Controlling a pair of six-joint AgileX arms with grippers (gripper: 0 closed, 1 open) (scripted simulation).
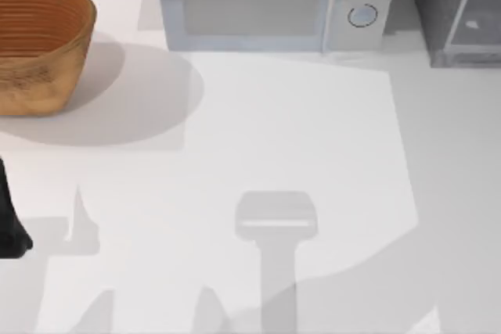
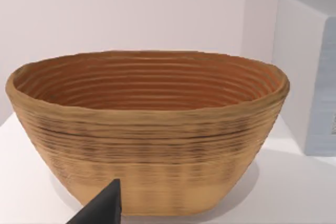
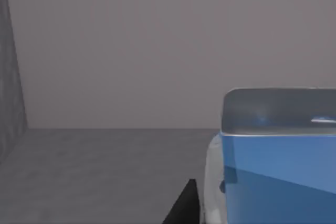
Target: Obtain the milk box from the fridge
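While the left arm (image 1: 11, 224) sits parked at the table's left edge, below the basket (image 1: 39, 44), I cannot tell how its fingers stand; its wrist view has 1 dark fingertip (image 2: 102, 208) before the basket. Behind the table's middle stands the microwave (image 1: 266, 1), and the fridge (image 1: 458, 9) is at the far right corner. Inside the fridge, the right wrist view has the milk box (image 3: 278, 177) close up beside 1 dark fingertip (image 3: 184, 205); whether it pinches the carton I cannot tell. Judged so, the reach-in is in hand; next calls for a firm pinch, then withdrawal.
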